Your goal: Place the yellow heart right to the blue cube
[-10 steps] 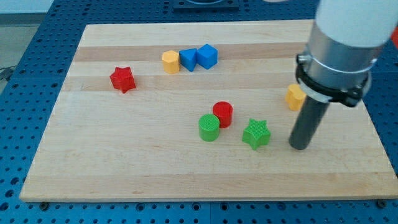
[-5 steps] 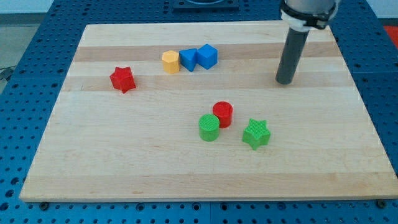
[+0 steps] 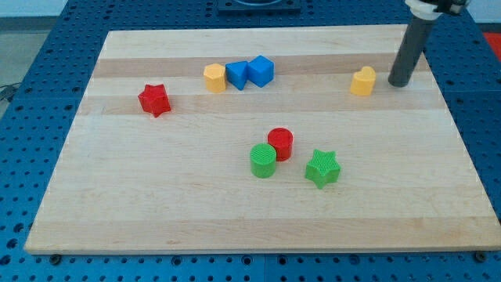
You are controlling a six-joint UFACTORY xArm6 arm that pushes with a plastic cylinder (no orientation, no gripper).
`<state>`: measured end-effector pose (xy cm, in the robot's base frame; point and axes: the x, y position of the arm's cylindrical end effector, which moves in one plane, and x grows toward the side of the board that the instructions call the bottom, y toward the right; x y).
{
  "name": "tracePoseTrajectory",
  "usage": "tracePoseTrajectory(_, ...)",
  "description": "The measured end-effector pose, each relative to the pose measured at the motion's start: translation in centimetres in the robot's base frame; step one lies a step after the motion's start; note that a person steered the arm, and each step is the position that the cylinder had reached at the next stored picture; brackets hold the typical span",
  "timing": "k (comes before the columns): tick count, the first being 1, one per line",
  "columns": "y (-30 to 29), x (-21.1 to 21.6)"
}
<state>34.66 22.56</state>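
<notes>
Camera view: no gripper here, just my tip (image 3: 399,83), just right of the yellow heart (image 3: 362,81) at the board's upper right. Blue cube (image 3: 261,71) well left, roughly level. Best pushed leftward, straight through the heart's centre, stopping just beside the cube's right face.

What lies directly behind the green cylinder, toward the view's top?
The red cylinder stands just behind the green cylinder, touching it. The green one covers the red one's lower left edge; nothing else shows there.
</notes>
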Motion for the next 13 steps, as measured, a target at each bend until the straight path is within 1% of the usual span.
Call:
tracePoseTrajectory(2,-2.8,1.1)
tracePoseTrajectory(13,-16.4,0.7)
